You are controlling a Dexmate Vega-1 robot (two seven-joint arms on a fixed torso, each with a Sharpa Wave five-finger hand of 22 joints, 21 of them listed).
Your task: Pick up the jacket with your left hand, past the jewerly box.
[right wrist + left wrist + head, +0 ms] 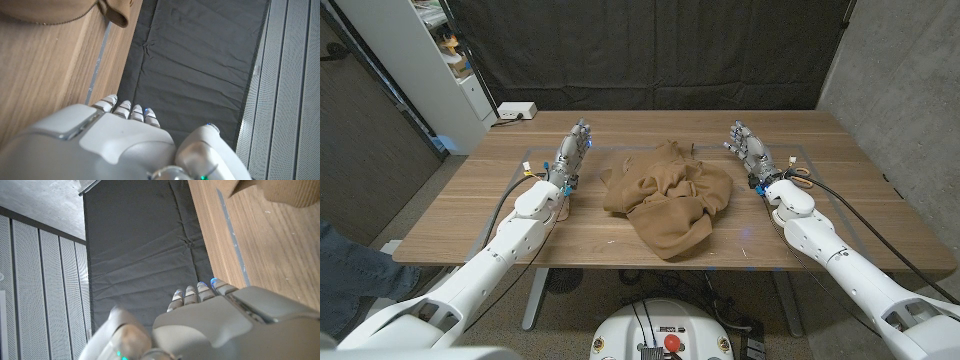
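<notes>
Pre-reach step: left hand released, upright beside crumpled brown jacket on surface; next, probably sweep inward and grasp fabric.

The jacket was soft tan cloth, matt and rumpled into folds. Under it the counter was smooth wood with a visible grain and a low sheen. Behind the counter hung a curtain of dark, matt, creased cloth. Both arms wore glossy white plastic shells.
</notes>
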